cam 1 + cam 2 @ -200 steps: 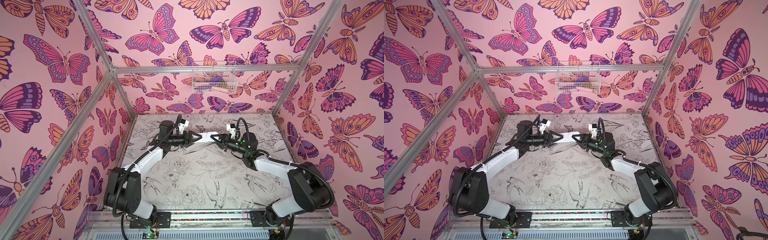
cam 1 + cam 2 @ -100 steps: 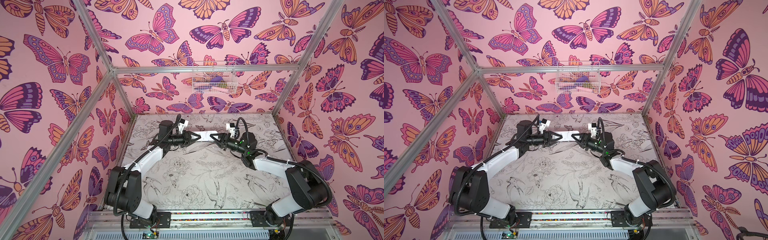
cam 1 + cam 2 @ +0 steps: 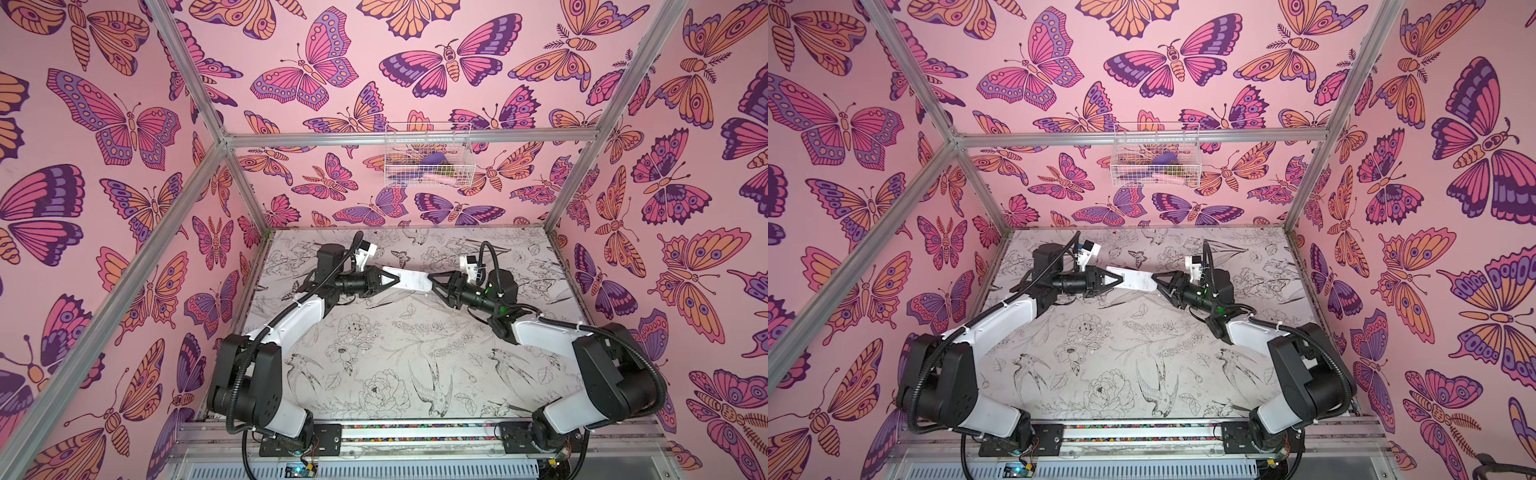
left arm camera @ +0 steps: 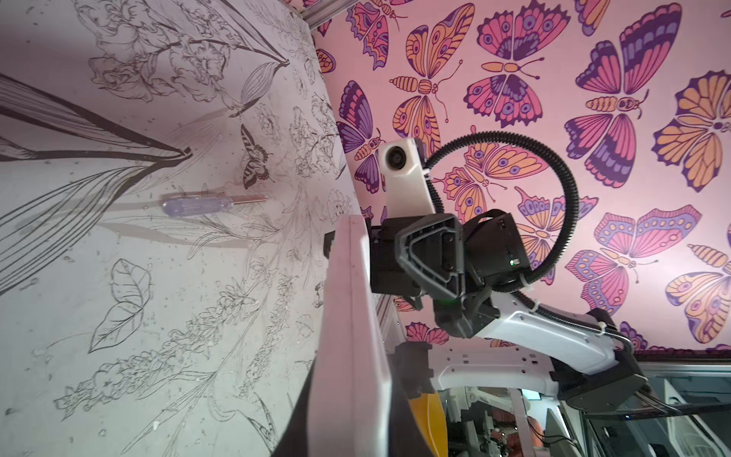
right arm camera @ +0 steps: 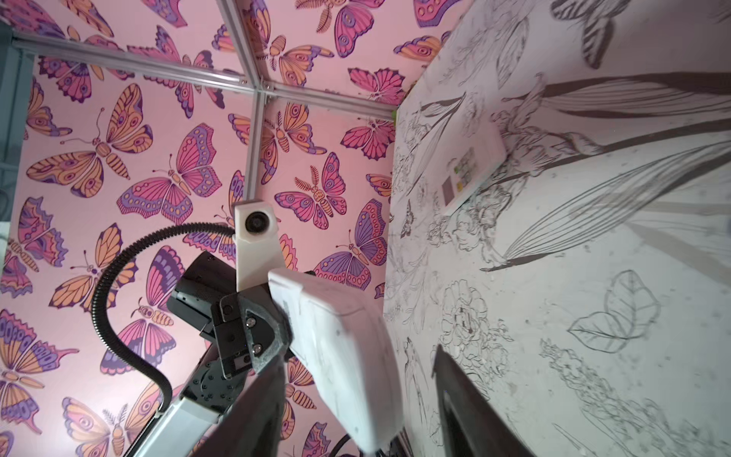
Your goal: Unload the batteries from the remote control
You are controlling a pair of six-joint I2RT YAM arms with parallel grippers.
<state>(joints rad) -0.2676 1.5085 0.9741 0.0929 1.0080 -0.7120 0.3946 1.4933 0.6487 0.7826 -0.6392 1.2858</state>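
held remote [image 3: 409,279]: I see it between my left gripper [image 3: 390,279] and right gripper [image 3: 434,284], above the table [image 3: 374,353].
screwdriver [image 4: 205,205]: on the table, ahead of my left jaws.
second remote [image 5: 470,174]: on the table, ahead of my right jaws.

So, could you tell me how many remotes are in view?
2. The raised remote is in the left gripper; the second remote lies buttons-up on the table, in the right wrist view. More may be hidden.

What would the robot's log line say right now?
left gripper: shut on white remote | right gripper: open around its other end | batteries: none in view | screwdriver: on table
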